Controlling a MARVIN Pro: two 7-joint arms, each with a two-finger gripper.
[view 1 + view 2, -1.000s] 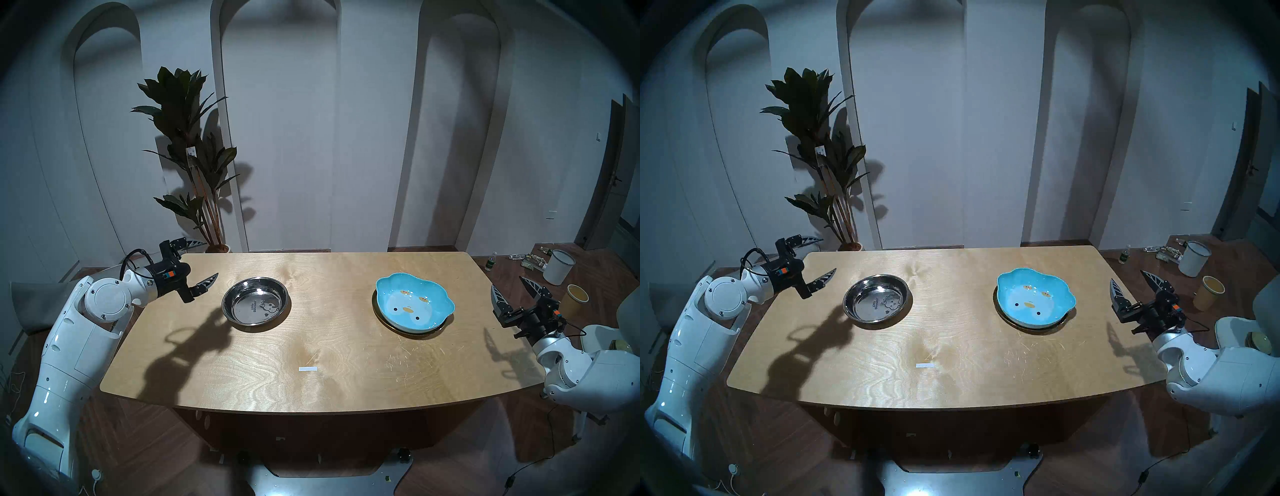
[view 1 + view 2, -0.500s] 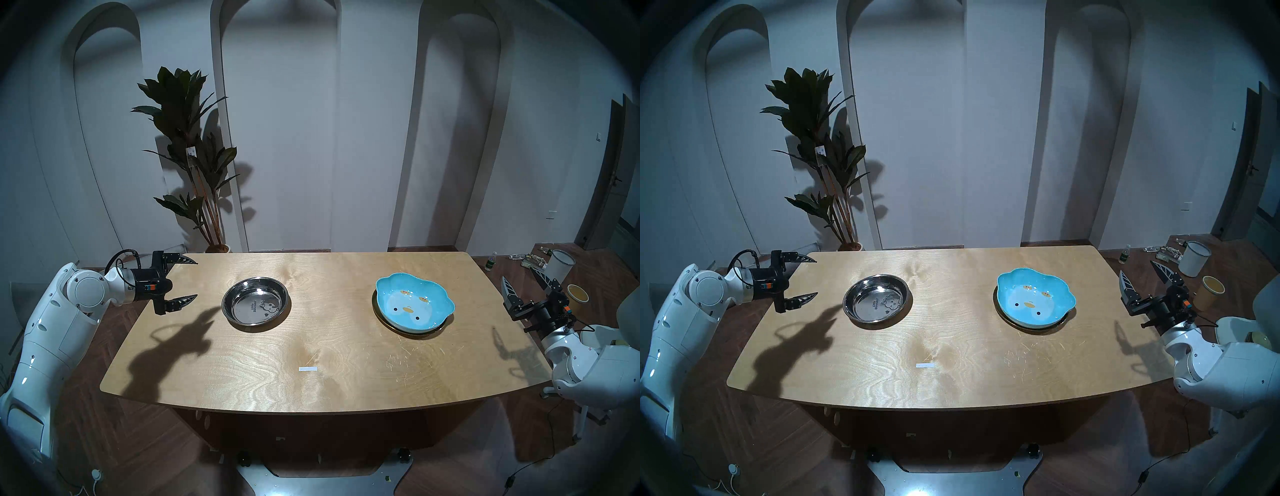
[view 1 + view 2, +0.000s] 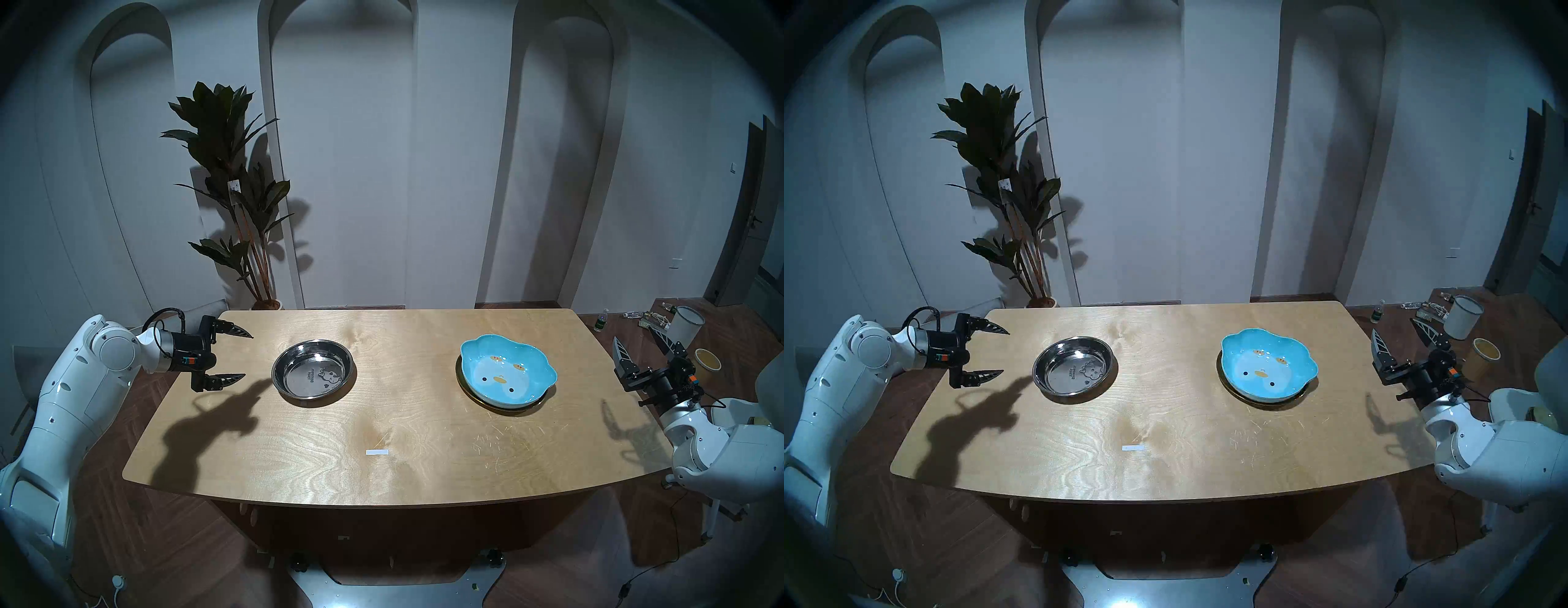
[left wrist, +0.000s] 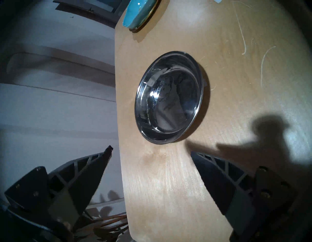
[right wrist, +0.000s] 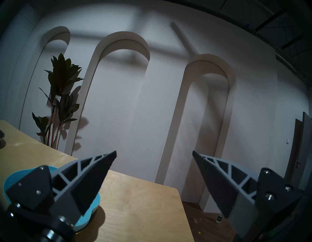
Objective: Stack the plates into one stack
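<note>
Tape, a small white strip (image 3: pixel 377 452), is seen on the near part of the bench (image 3: pixel 382 479), between the two arms and nearer than both pincers. Spread wide and empty, the left pincer (image 3: pixel 248 356) is held over the bench's left edge, its tips pointed toward the steel dish (image 3: pixel 313 372), which lies just beyond them and is not touched; a cartoon print is borne on the dish floor. In the left wrist view the same dish (image 4: pixel 168 98) is framed ahead of the two parted fingers (image 4: pixel 94 170). Off the bench's right end the right pincer (image 3: pixel 634 337) is raised, likewise spread wide and holding nothing. To its left, well apart from the steel dish, the blue chick-face dish (image 3: pixel 507 369) is set on the gold plate (image 3: pixel 513 408), of which only a rim is shown. Farther back, beyond the left pincer, a potted plant (image 3: pixel 231 182) is stood against the arched wall.
</note>
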